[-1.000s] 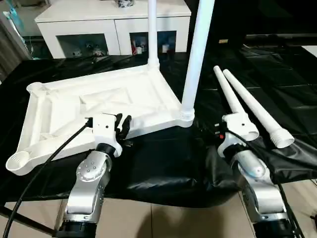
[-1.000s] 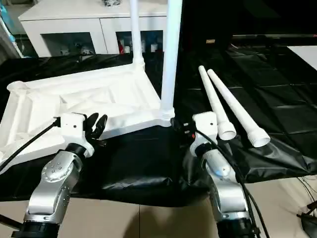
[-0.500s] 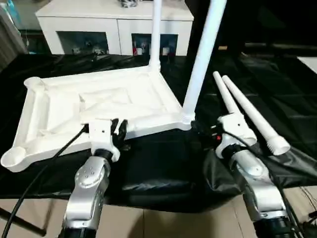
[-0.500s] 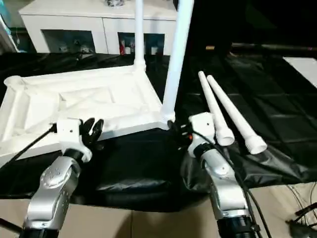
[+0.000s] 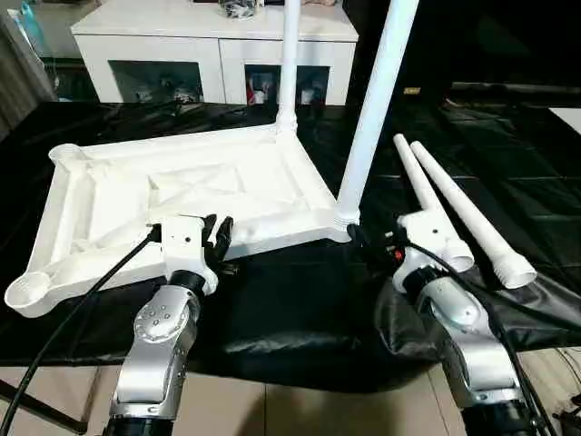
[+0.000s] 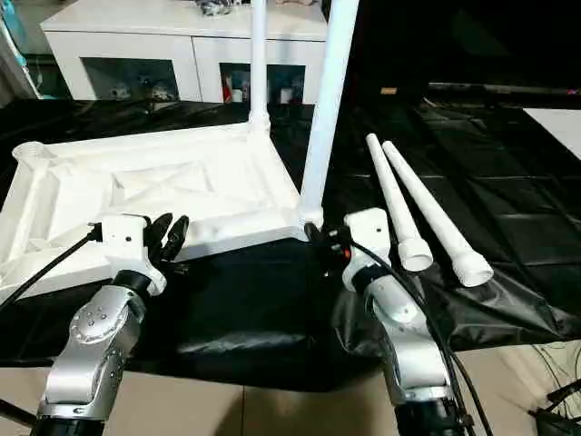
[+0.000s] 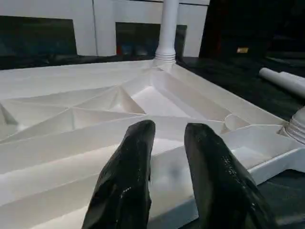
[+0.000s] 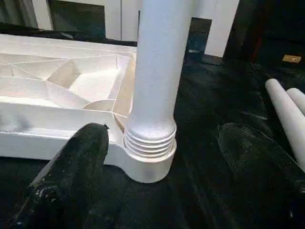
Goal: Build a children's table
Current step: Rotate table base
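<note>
Upturned table top (image 5: 182,195) lying on the black-draped surface (image 5: 300,300), two legs (image 5: 372,109) standing in its corner sockets. Left hand (image 7: 167,176) at its near edge, unclenched, empty. Right hand (image 8: 157,162) open just short of the near leg's base. Two loose legs (image 5: 454,204) right of the top.

place: home room | evidence: white glass-door cabinet (image 5: 214,54), tiled floor (image 5: 300,409)

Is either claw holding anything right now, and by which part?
Nothing is held. The left claw is open over the tabletop; the right claw is open in front of the leg base.
</note>
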You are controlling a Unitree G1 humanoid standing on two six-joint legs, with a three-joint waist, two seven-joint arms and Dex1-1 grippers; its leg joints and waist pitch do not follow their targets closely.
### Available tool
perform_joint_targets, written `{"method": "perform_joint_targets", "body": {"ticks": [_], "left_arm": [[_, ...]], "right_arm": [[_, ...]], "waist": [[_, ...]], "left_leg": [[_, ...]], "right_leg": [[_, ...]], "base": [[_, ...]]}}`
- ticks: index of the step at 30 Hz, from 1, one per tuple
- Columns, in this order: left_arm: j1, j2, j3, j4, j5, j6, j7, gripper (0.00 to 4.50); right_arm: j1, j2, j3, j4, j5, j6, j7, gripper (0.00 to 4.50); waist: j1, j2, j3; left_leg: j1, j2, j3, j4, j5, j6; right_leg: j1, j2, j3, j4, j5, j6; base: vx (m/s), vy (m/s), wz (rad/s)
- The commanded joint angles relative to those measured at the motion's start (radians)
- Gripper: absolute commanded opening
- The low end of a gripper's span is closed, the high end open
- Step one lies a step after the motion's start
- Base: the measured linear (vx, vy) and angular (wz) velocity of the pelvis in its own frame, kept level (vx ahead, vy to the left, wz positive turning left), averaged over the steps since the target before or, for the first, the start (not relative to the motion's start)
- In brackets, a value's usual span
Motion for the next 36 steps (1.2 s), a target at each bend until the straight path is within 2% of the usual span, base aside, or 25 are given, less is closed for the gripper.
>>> {"method": "perform_joint_targets", "body": {"ticks": [1, 3, 4, 5, 6, 7, 8, 9, 10, 11, 13, 14, 15, 16, 18, 22, 23, 24, 25, 26, 28, 29, 30, 31, 36], "left_arm": [[-0.017, 0.002, -0.009, 0.001, -0.010, 0.009, -0.010, 1.39], [-0.018, -0.001, -0.005, 0.005, -0.015, 0.009, -0.010, 1.39], [-0.019, -0.001, -0.003, 0.007, -0.017, 0.008, -0.010, 1.39], [-0.020, -0.002, -0.003, 0.008, -0.018, 0.008, -0.010, 1.39], [-0.021, -0.002, -0.003, 0.009, -0.018, 0.007, -0.010, 1.39], [-0.022, -0.002, -0.003, 0.011, -0.018, 0.007, -0.011, 1.39], [-0.023, -0.002, -0.003, 0.012, -0.019, 0.006, -0.011, 1.39], [-0.024, -0.001, -0.003, 0.013, -0.020, 0.007, -0.013, 1.39], [-0.025, -0.001, -0.003, 0.013, -0.020, 0.007, -0.013, 1.39], [-0.025, 0.000, -0.003, 0.013, -0.021, 0.007, -0.014, 1.39], [-0.024, -0.001, -0.002, 0.011, -0.022, 0.007, -0.015, 1.39], [-0.022, -0.001, -0.003, 0.009, -0.023, 0.007, -0.016, 1.39], [-0.020, -0.001, -0.003, 0.008, -0.023, 0.007, -0.016, 1.39], [-0.018, -0.001, -0.004, 0.005, -0.024, 0.008, -0.017, 1.39], [-0.015, -0.001, -0.004, 0.000, -0.025, 0.010, -0.019, 1.39], [-0.009, -0.004, -0.002, -0.003, -0.035, 0.008, -0.031, 1.39], [-0.005, -0.006, -0.002, -0.006, -0.043, 0.008, -0.039, 1.39], [0.003, -0.017, 0.007, -0.012, -0.077, 0.005, -0.056, 1.39], [0.016, -0.021, 0.013, -0.025, -0.129, 0.030, -0.096, 1.67], [0.026, -0.020, 0.017, -0.035, -0.167, 0.036, -0.129, 1.73], [0.043, -0.001, 0.016, -0.054, -0.228, 0.051, -0.201, 1.80], [0.045, 0.017, 0.010, -0.056, -0.234, 0.058, -0.230, 1.94], [0.047, 0.038, 0.004, -0.057, -0.236, 0.067, -0.258, 2.09], [0.043, 0.096, 0.005, -0.053, -0.242, 0.099, -0.321, 2.17], [0.023, 0.223, 0.029, -0.022, -0.214, 0.146, -0.383, 2.41]], "right_arm": [[0.009, -0.011, -0.006, -0.005, -0.008, -0.018, -0.005, 4.04], [0.013, -0.014, -0.007, -0.004, -0.012, -0.020, -0.007, 4.04], [0.014, -0.015, -0.007, -0.004, -0.013, -0.019, -0.009, 4.04], [0.014, -0.015, -0.009, -0.003, -0.013, -0.019, -0.012, 4.04], [0.015, -0.014, -0.012, -0.002, -0.011, -0.020, -0.014, 4.04], [0.016, -0.012, -0.017, -0.001, -0.009, -0.024, -0.018, 4.04], [0.016, -0.010, -0.021, -0.001, -0.007, -0.027, -0.021, 4.04], [0.015, 0.003, -0.040, 0.000, 0.013, -0.024, -0.031, 4.04], [0.014, 0.010, -0.052, 0.000, 0.026, -0.019, -0.034, 4.04], [0.013, 0.010, -0.055, 0.002, 0.028, -0.020, -0.035, 4.04], [0.011, 0.007, -0.053, 0.007, 0.026, -0.024, -0.032, 4.04], [0.013, 0.006, -0.053, 0.007, 0.028, -0.029, -0.031, 4.04], [0.015, 0.007, -0.053, 0.007, 0.031, -0.032, -0.031, 4.04], [0.018, 0.007, -0.054, 0.004, 0.032, -0.034, -0.030, 4.04], [0.023, 0.009, -0.056, -0.002, 0.034, -0.035, -0.028, 4.04], [0.039, 0.011, -0.065, -0.015, 0.041, -0.047, -0.022, 4.04], [0.046, 0.010, -0.069, -0.020, 0.047, -0.050, -0.021, 4.04], [0.054, 0.006, -0.071, -0.026, 0.047, -0.056, -0.020, 4.04], [0.064, 0.002, -0.076, -0.032, 0.053, -0.061, -0.014, 4.04], [0.068, -0.003, -0.079, -0.035, 0.053, -0.069, -0.008, 4.04], [0.073, -0.013, -0.088, -0.041, 0.062, -0.078, 0.010, 4.04], [0.072, -0.018, -0.093, -0.042, 0.069, -0.081, 0.021, 4.04], [0.071, -0.023, -0.100, -0.043, 0.079, -0.082, 0.032, 4.04], [0.066, -0.037, -0.121, -0.045, 0.111, -0.086, 0.066, 4.04], [0.069, -0.082, -0.124, -0.052, 0.158, -0.096, 0.154, 4.04]], "waist": [[-0.004, 0.009, -0.062], [-0.004, 0.010, -0.063], [0.010, 0.010, -0.062], [0.008, 0.011, -0.061], [0.008, 0.009, -0.051], [0.015, 0.019, -0.051], [-0.002, 0.029, -0.050], [-0.052, 0.067, -0.075], [-0.081, 0.047, -0.072], [-0.077, 0.034, -0.071], [-0.064, 0.010, -0.045], [-0.045, -0.025, -0.031], [-0.002, -0.072, -0.020], [0.012, -0.071, -0.033], [0.009, -0.068, -0.022], [0.007, 0.012, -0.005], [-0.014, 0.038, 0.009], [-0.049, 0.083, -0.021], [-0.067, 0.066, -0.013], [-0.074, 0.071, -0.050], [-0.077, 0.039, -0.055], [-0.072, 0.025, -0.061], [-0.057, -0.019, -0.057], [-0.037, -0.045, -0.062], [-0.041, 0.007, -0.035]], "left_leg": [[0.006, -0.012, -0.001, -0.055, 0.063, 0.233], [0.011, -0.012, -0.005, -0.053, 0.080, 0.251], [-0.048, -0.049, -0.005, -0.029, 0.109, 0.327], [-0.046, -0.046, -0.014, -0.029, 0.126, 0.350], [-0.098, -0.065, -0.023, -0.005, 0.172, 0.400], [-0.093, -0.066, -0.030, -0.003, 0.192, 0.405], [-0.051, -0.064, -0.059, -0.009, 0.218, 0.426], [0.123, 0.005, -0.123, -0.019, 0.279, 0.458], [0.184, 0.111, -0.231, -0.038, 0.353, 0.565], [0.175, 0.139, -0.242, -0.041, 0.390, 0.595], [0.116, 0.132, -0.194, -0.075, 0.204, 0.524], [0.079, 0.045, -0.114, -0.065, -0.004, 0.385], [-0.011, -0.109, -0.023, 0.063, -0.172, 0.264], [-0.063, -0.099, -0.055, 0.150, -0.099, 0.189], [-0.103, -0.105, -0.068, 0.166, 0.025, 0.116], [-0.063, -0.027, -0.066, 0.030, 0.066, 0.097], [-0.067, 0.009, -0.082, -0.052, -0.076, 0.082], [0.015, 0.061, -0.161, -0.099, -0.298, 0.121], [0.041, 0.093, -0.193, -0.118, -0.411, 0.158], [0.091, 0.101, -0.221, -0.094, -0.332, 0.249], [0.056, 0.082, -0.196, -0.020, 0.428, 0.447], [0.040, 0.068, -0.188, -0.001, 0.633, 0.442], [-0.057, -0.021, -0.129, 0.035, 0.657, 0.334], [-0.093, -0.067, -0.091, 0.036, 0.385, 0.242], [-0.054, 0.005, -0.090, -0.048, -0.130, 0.107]], "right_leg": [[0.059, 0.014, 0.010, -0.043, 0.085, -0.193], [0.057, 0.017, 0.009, -0.039, 0.098, -0.188], [0.100, -0.001, -0.005, -0.068, 0.115, -0.147], [0.096, -0.005, -0.010, -0.068, 0.107, -0.137], [0.135, -0.014, -0.035, -0.094, 0.070, -0.078], [0.137, -0.022, -0.055, -0.102, 0.050, -0.061], [0.118, 0.007, -0.084, -0.092, 0.028, -0.048], [-0.006, 0.060, -0.087, 0.009, -0.030, -0.060], [-0.120, 0.034, -0.049, 0.120, -0.180, -0.037], [-0.150, 0.009, -0.025, 0.147, -0.169, -0.024], [-0.162, -0.031, 0.032, 0.165, -0.049, 0.002], [-0.129, -0.043, 0.072, 0.058, 0.074, -0.060], [-0.008, -0.076, 0.187, -0.059, -0.191, -0.050], [0.058, -0.126, 0.234, -0.065, -0.341, -0.113], [0.058, -0.081, 0.195, -0.055, -0.277, -0.096], [0.034, -0.067, 0.098, -0.122, -0.478, -0.245], [0.049, -0.013, 0.026, -0.096, -0.448, -0.205], [0.005, 0.048, -0.019, 0.014, -0.264, -0.153], [-0.036, 0.048, -0.008, 0.069, -0.200, -0.145], [-0.084, 0.033, 0.005, 0.110, -0.080, -0.099], [-0.147, -0.011, 0.049, 0.107, 0.150, 0.001], [-0.147, -0.035, 0.074, 0.079, 0.247, 0.018], [-0.096, -0.085, 0.113, 0.019, 0.477, 0.025], [-0.065, -0.093, 0.113, 0.018, 0.621, 0.021], [-0.068, -0.046, 0.068, 0.004, 0.142, -0.250]], "base": [[0.000, 0.000, 0.00], [0.000, 0.000, 0.00], [0.016, 0.004, 0.19], [0.030, 0.023, 0.40], [0.030, 0.023, 0.40], [0.067, 0.027, 0.59], [0.142, -0.019, 0.65], [0.142, -0.019, 0.65], [0.146, -0.109, 0.22], [0.057, -0.119, -0.16], [0.041, -0.100, -0.14], [0.022, -0.104, 0.09], [0.022, -0.104, 0.09], [0.060, -0.106, 0.10], [0.080, -0.086, 0.01], [0.079, 0.023, 0.02], [0.171, 0.138, -0.13], [0.171, 0.138, -0.13], [0.178, 0.108, -0.02], [0.136, 0.069, 0.09], [0.124, 0.055, 0.03], [0.062, -0.011, -0.16], [0.062, -0.011, -0.16], [0.000, 0.000, 0.00], [0.000, 0.000, 0.00]]}}
